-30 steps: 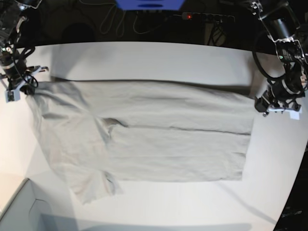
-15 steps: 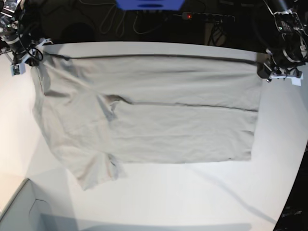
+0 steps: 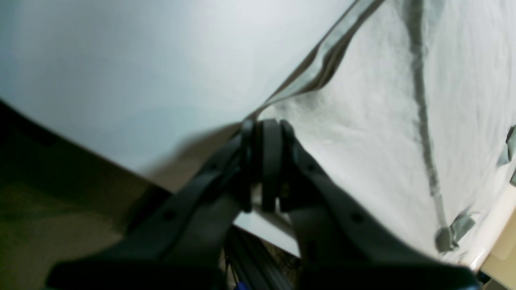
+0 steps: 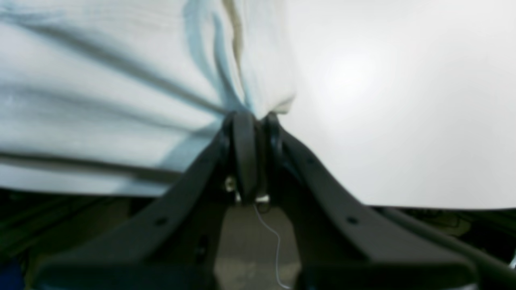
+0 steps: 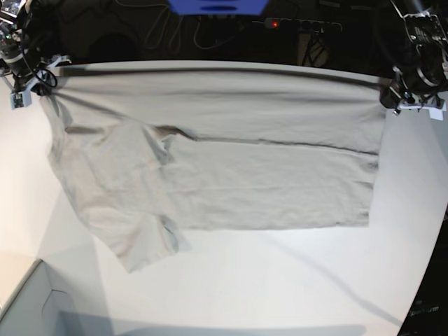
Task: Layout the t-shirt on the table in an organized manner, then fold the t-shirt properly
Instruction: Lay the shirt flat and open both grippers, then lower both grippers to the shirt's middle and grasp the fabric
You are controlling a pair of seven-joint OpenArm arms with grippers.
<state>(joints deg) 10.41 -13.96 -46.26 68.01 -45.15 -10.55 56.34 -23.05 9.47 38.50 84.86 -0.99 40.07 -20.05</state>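
The light grey-beige t-shirt [image 5: 231, 168] lies spread across the white table [image 5: 280, 294], its far edge pulled taut along the table's back. A sleeve [image 5: 143, 248] hangs toward the front left. In the base view my left gripper [image 5: 392, 98] is at the shirt's far right corner and my right gripper [image 5: 38, 82] at its far left corner. The left wrist view shows the left gripper [image 3: 264, 125] shut on the shirt's hem corner [image 3: 322, 76]. In the right wrist view the right gripper [image 4: 252, 117] is shut on bunched cloth [image 4: 258, 80].
A pale grey box corner [image 5: 28, 308] sits at the front left. Behind the table's back edge lie a power strip with a red light [image 5: 294, 25], cables and a blue object [image 5: 217, 5]. The table's edge curves away at the right [image 5: 437, 231].
Both grippers have moved toward the table's back edge, dragging the shirt's far edge with them. The shirt has slid back and now lies flatter and tauter.
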